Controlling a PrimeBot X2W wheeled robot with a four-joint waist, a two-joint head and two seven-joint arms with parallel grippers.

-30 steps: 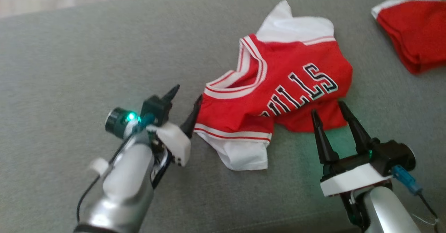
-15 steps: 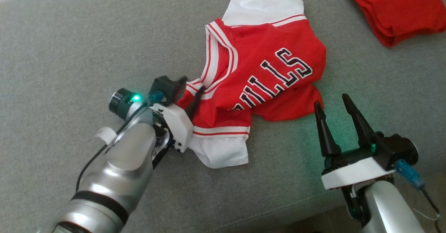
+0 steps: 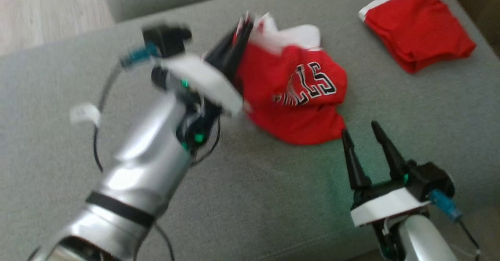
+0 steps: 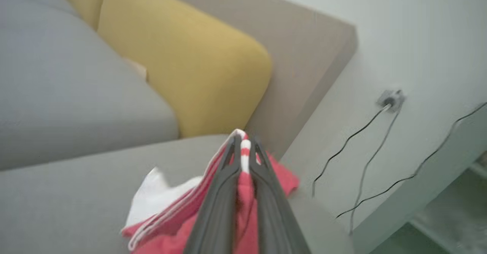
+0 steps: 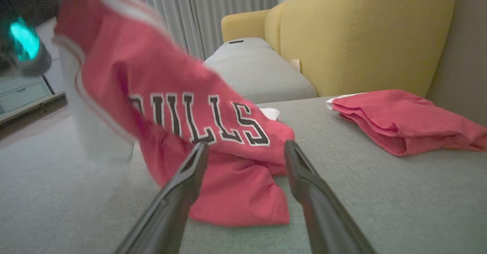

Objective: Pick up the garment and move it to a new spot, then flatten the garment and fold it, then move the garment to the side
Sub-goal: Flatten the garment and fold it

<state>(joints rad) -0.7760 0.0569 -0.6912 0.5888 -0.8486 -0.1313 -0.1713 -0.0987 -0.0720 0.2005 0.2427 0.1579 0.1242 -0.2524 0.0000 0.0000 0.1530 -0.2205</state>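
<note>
My left tool is clamped on the jersey at its striped edge, holding that end raised at the jersey's 11 o'clock. The rest is slumped on the sofa. My right tool is wide open and empty at its 5 o'clock, just beside the hem.

The garment is soft matt red cloth, the sofa coarse grey weave, the left forearm glossy silver metal.

This is a home living room: a grey fabric sofa with yellow back cushions, pale curtains beyond, a light wood floor, and what may be a wall socket.
</note>
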